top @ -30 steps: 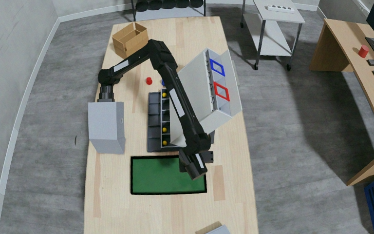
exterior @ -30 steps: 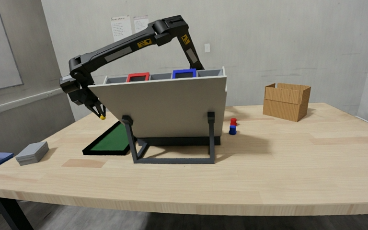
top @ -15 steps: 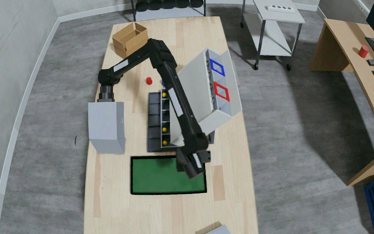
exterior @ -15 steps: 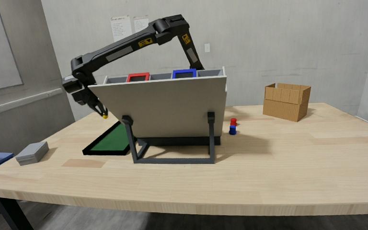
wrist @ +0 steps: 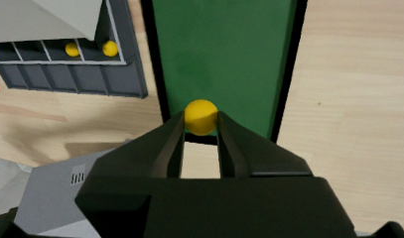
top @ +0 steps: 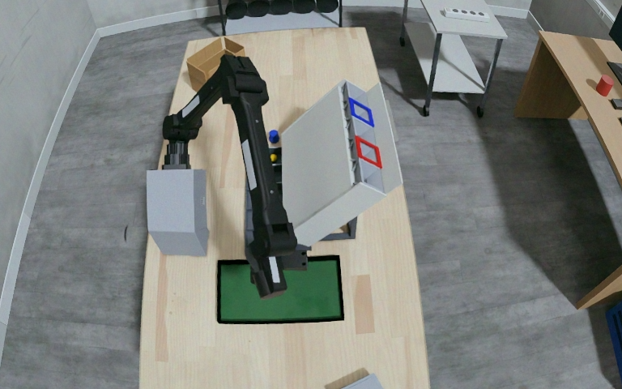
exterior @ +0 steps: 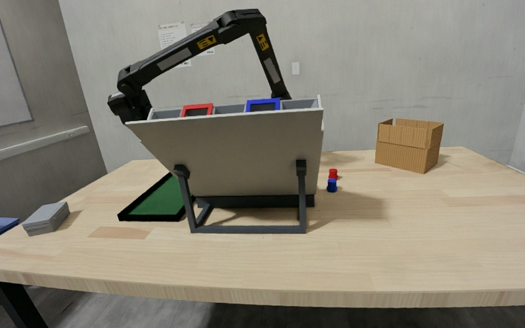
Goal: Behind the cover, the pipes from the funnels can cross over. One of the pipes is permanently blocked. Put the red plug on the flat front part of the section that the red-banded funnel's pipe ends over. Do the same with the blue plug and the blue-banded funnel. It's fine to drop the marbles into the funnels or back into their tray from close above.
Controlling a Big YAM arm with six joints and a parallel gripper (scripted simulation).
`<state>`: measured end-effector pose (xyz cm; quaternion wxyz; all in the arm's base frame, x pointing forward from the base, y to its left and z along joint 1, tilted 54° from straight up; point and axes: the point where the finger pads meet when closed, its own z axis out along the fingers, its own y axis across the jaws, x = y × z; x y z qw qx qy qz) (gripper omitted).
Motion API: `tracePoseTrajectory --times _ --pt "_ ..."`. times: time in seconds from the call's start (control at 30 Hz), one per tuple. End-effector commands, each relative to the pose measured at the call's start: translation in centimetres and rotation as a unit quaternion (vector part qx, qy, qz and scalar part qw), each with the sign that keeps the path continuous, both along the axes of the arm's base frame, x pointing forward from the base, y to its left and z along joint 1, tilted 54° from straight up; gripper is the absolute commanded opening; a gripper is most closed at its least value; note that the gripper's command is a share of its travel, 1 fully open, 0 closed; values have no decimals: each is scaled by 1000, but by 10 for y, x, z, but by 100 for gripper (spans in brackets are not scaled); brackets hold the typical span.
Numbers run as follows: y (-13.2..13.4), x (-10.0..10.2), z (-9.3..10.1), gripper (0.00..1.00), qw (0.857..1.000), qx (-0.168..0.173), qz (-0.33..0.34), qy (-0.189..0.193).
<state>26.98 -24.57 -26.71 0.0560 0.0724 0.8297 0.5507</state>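
Note:
My gripper (wrist: 201, 118) is shut on a yellow marble (wrist: 201, 117) and holds it above the near edge of the green marble tray (wrist: 223, 59). From above, the gripper (top: 270, 286) hangs over the green tray (top: 286, 292), beside the lower corner of the grey cover (top: 324, 164). The blue-banded funnel (top: 361, 112) and the red-banded funnel (top: 368, 151) sit along the cover's top edge. The dark sectioned tray (wrist: 65, 69) under the cover holds three yellow marbles (wrist: 109, 48), two in neighbouring sections and one further along. The red plug (exterior: 332, 173) and the blue plug (exterior: 331, 185) stand on the table beside the stand.
A grey box (top: 176, 211) stands at the arm's base. A cardboard box (top: 213, 60) sits at the far end of the table. A small grey box (exterior: 46, 218) lies near the table's corner. The cover's dark stand (exterior: 245, 203) rises from the table.

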Motion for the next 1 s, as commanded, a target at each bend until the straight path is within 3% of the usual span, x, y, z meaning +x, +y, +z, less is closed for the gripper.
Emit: tracePoseTrajectory --times 0.0,0.37,0.87,0.97 --pt "-12 14 8 0 999 -23 12 -22" --pt "-12 15 9 0 999 -24 13 -22" --pt "23 33 151 0 997 -46 -46 -39" --pt "24 34 159 0 997 -47 -49 -41"
